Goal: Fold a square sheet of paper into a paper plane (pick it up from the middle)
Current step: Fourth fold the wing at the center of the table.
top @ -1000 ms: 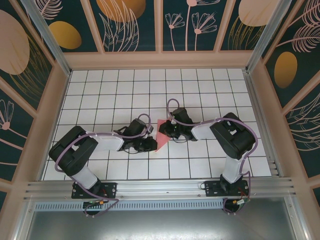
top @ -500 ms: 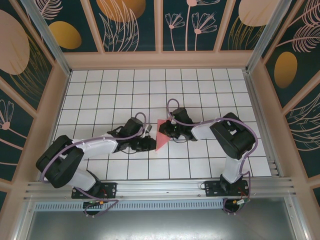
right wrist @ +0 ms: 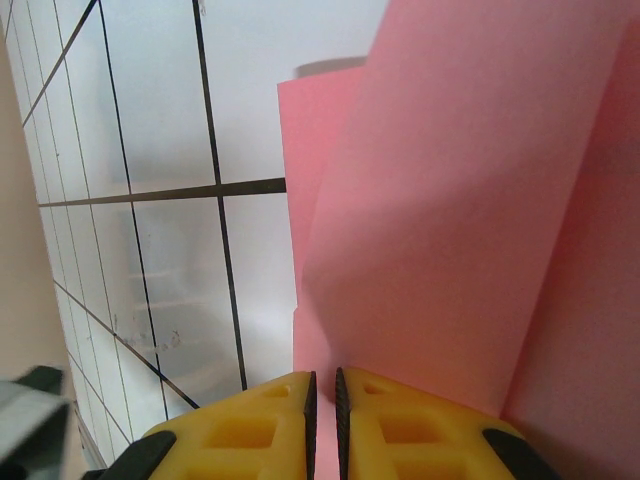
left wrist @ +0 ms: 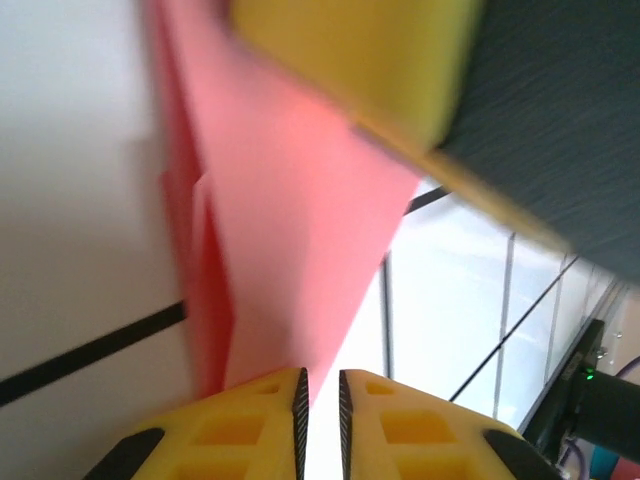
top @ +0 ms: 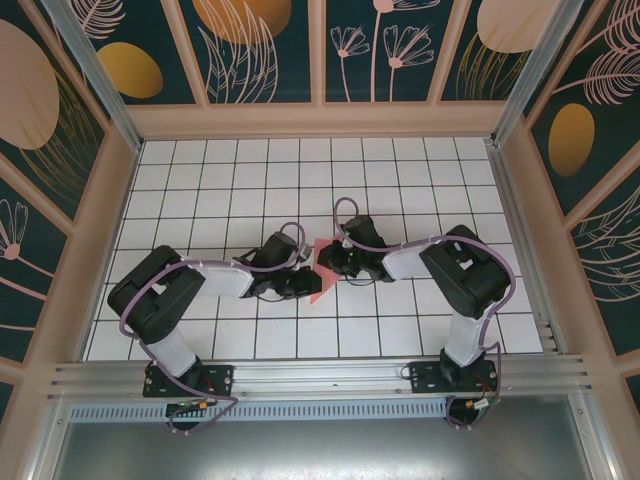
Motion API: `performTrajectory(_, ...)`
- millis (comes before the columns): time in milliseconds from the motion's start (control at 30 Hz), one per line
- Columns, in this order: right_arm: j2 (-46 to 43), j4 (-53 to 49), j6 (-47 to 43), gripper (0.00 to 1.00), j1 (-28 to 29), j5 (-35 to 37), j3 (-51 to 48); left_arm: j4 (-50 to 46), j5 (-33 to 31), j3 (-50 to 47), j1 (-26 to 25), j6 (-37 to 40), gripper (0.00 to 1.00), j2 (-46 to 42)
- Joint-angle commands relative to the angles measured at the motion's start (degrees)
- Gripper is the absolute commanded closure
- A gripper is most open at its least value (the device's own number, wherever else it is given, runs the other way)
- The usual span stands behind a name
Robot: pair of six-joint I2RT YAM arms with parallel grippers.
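The salmon-pink paper (top: 318, 277) lies partly folded on the tiles between my two grippers, a pointed piece with layered edges. My left gripper (top: 304, 286) is slightly open at the paper's left edge. In the left wrist view its fingertips (left wrist: 320, 376) sit low on the pink sheet (left wrist: 290, 230), with bare white tile in the narrow slit between them. My right gripper (top: 326, 262) is slightly open too and rests over the paper's upper right part. In the right wrist view its tips (right wrist: 325, 376) lie on the pink paper (right wrist: 460, 200), whose folded layer rises to the right.
The white grid table (top: 400, 180) spreads around the paper, walled by patterned panels (top: 320, 50). The right gripper's yellow finger (left wrist: 350, 60) looms close above the paper in the left wrist view. An aluminium rail (top: 320, 378) runs along the near edge.
The left arm's elbow swung out to the left and came back in; its gripper edged right onto the paper. Less pink shows between the grippers. The right arm held still.
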Motion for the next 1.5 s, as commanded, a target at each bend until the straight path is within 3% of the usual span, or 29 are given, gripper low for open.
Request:
performTrajectory(0,5.12,-8.09,-0.96,0.82,0.39,5.12,-1.96,-1.01,1.52,-4.38,0.06,-0.10,0.81,0.05)
performTrajectory(433,5.45,-8.51,-0.82,0.82,0.38,5.03,-1.35,-5.83,7.41,-8.54,0.00,3.65,0.82,-5.11)
performTrajectory(800,5.41,-7.37,-0.09,0.82,0.65,4.90,-1.92,-3.53,-2.44,-5.13,0.58,-0.63,0.85,-16.99)
performTrajectory(967,5.39,-6.84,0.26,0.82,0.92,4.94,-2.07,1.27,-5.45,-1.57,0.73,-3.94,0.82,-12.85)
performTrajectory(1200,5.65,-6.11,0.56,0.82,0.97,4.59,-2.00,6.96,-2.61,1.15,0.76,-5.57,0.81,-3.86)
performTrajectory(1467,5.67,-5.69,0.83,0.82,1.01,4.33,-1.92,3.91,-5.28,2.13,0.76,-3.96,0.81,-0.38)
